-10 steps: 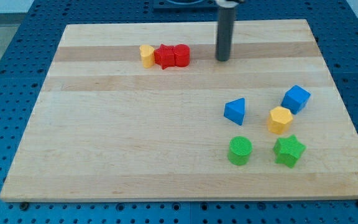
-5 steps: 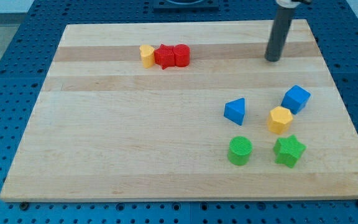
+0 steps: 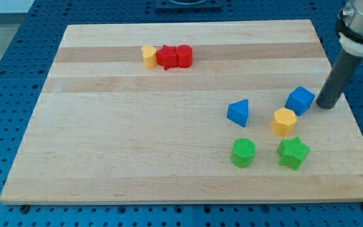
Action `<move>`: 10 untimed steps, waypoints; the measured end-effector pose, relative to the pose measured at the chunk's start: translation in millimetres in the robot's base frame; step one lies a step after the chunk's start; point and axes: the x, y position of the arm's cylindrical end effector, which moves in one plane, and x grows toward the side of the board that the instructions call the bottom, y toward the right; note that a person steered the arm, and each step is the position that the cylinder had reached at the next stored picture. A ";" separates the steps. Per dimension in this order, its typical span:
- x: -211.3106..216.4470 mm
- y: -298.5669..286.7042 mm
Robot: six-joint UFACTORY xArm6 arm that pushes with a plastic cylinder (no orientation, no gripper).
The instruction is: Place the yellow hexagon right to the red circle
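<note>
My tip is resting on the wooden counter, just right of the blue cube. The yellow hexagon is sitting below-left of that cube, well apart from the red circle. There is no hand, only a rod.

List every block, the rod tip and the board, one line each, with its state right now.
yellow hexagon: flat on the board, untouched, between blue cube and green star.
red circle: touching the red star.
red star: wedged between red circle and yellow heart.
yellow heart: against the red star.
blue cube: just left of my tip.
blue triangle: alone.
green circle: alone.
green star: alone.
my tip: touching nothing.
board: level.
</note>
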 end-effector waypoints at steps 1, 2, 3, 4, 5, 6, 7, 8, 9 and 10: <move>32.2 -5.1; 61.0 -38.9; 66.3 -75.5; 62.8 -90.1; 49.5 -89.8; 30.3 -89.8; 7.2 -89.8; -12.8 -87.4; -35.4 -86.7; -59.5 -86.7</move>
